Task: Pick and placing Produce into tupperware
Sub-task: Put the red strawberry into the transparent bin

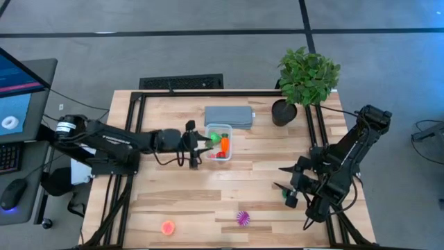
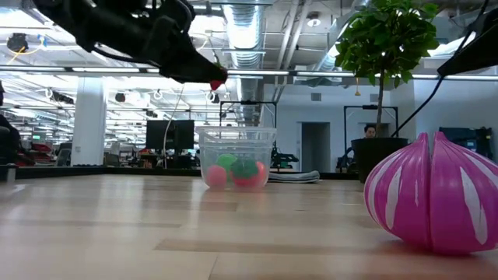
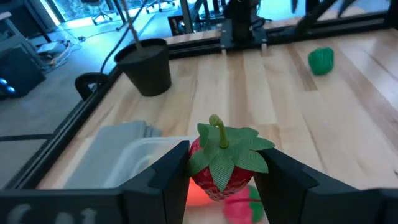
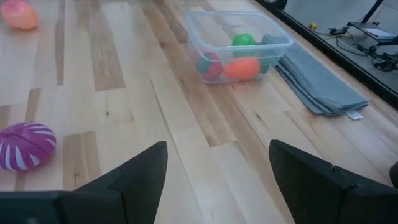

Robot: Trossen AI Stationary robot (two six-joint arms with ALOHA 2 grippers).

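Left gripper (image 3: pixel 221 177) holds a strawberry (image 3: pixel 225 163) over the tupperware (image 1: pixel 218 142)

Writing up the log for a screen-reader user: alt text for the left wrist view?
The left gripper holds a red toy strawberry with green leaves just above the clear tupperware. Beyond it on the wooden table stand a black plant pot and a small green toy vegetable.
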